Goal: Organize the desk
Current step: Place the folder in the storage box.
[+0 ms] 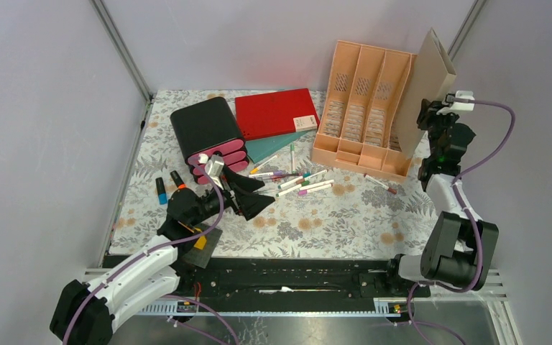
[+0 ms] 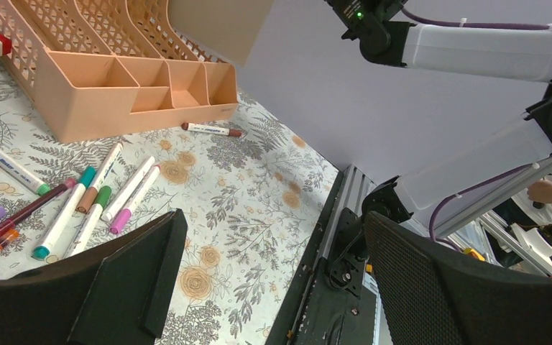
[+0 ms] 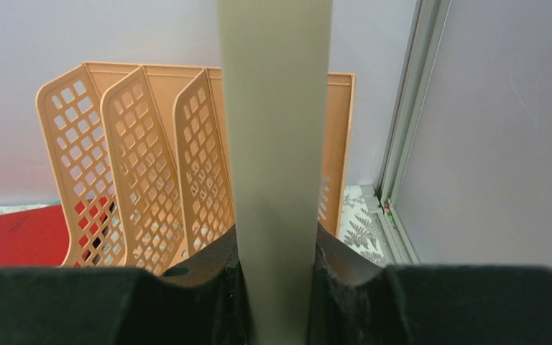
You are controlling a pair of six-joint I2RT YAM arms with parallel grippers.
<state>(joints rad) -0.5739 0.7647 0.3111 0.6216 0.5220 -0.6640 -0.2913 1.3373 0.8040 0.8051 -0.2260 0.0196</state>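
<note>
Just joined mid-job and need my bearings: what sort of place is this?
Probably a lab test cell mocked up as an office: plain grey walls with metal framing around a desk under flowered cloth, plus a peach file rack and scattered markers.

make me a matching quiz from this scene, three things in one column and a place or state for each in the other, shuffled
1 beige cardboard folder
2 red flat book
3 left gripper

a open, holding nothing
b clamped in right gripper
c lying flat beside peach plastic file rack

Pairs: 1-b, 2-c, 3-a
</note>
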